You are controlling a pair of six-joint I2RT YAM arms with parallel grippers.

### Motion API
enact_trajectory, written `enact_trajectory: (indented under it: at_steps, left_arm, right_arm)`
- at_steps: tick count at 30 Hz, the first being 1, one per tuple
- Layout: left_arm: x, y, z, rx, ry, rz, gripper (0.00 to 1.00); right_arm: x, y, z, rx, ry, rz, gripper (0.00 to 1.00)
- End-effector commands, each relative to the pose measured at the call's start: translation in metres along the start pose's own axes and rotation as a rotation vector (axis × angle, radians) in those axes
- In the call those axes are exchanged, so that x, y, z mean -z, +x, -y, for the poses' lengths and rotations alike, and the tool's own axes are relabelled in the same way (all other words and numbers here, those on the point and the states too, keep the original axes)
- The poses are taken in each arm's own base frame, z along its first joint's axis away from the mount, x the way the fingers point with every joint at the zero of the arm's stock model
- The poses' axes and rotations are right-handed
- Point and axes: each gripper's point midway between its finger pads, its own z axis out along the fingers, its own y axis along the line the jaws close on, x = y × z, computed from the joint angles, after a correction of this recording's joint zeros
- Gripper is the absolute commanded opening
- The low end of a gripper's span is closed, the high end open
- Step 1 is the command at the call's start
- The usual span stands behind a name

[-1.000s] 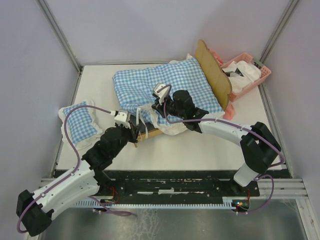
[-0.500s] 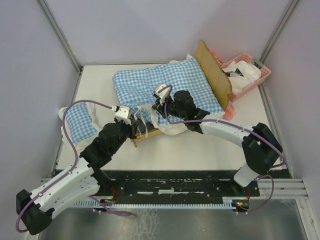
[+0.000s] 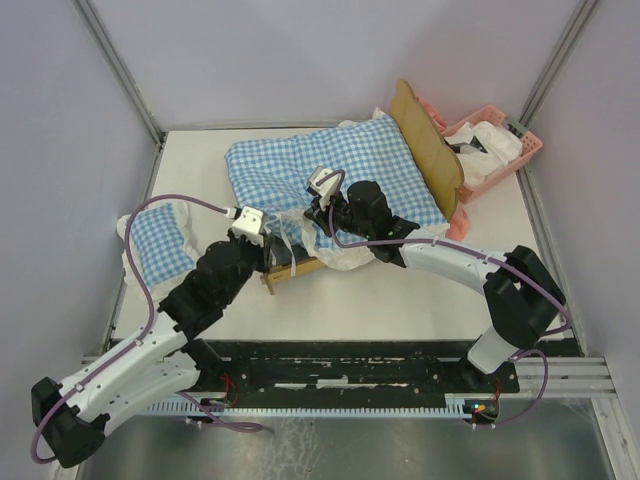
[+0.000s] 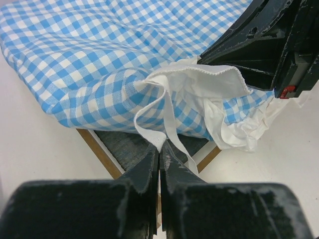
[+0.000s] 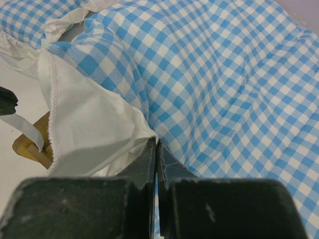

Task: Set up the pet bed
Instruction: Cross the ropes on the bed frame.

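The pet bed's wooden headboard (image 3: 430, 140) stands at the back right, and its near corner rail (image 3: 300, 268) (image 4: 97, 154) and grey base (image 4: 127, 147) show under the blue-and-white checked cushion (image 3: 320, 165) (image 4: 99, 59) (image 5: 224, 74). The cushion lies draped over the frame. My left gripper (image 3: 272, 246) (image 4: 159, 147) is shut on a white tie ribbon (image 4: 149, 130) hanging from the cushion's near corner. My right gripper (image 3: 312, 206) (image 5: 156, 142) is shut on the cushion's white frill (image 5: 89, 129) at the same corner, lifting it a little.
A small checked pillow (image 3: 160, 245) lies at the left edge of the table. A pink basket (image 3: 495, 150) with white cloth stands behind the headboard at the back right. Bare white table (image 3: 400, 300) lies in front of the bed.
My left arm has moved up a little, lifting the ribbon. The right arm has hardly moved.
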Motion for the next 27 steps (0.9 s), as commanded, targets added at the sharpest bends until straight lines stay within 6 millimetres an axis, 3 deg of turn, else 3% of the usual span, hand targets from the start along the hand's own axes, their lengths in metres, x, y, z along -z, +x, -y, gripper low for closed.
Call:
enact_trajectory:
  at_steps: [1,11,17,22,27]
  left_arm:
    - [0.0,-0.021,0.0,0.018,0.0,0.066,0.03]
    - [-0.008,0.038,0.004,0.12,-0.003,-0.018,0.03]
    - [-0.006,0.055,0.008,0.203,0.006,-0.024,0.03]
    - [-0.005,0.054,0.015,0.294,0.047,0.029,0.03]
    - [-0.003,0.025,0.015,0.326,0.072,0.182,0.03]
  right_arm:
    - [0.007,-0.026,0.007,0.002,0.019,0.074,0.02]
    - [0.005,-0.021,0.007,0.005,0.018,0.061,0.02]
    - [0.003,-0.017,0.006,0.003,0.013,0.05,0.02]
    - [0.001,-0.015,0.005,0.0,0.009,0.047,0.02]
    - [0.001,-0.017,0.005,-0.004,0.006,0.052,0.02]
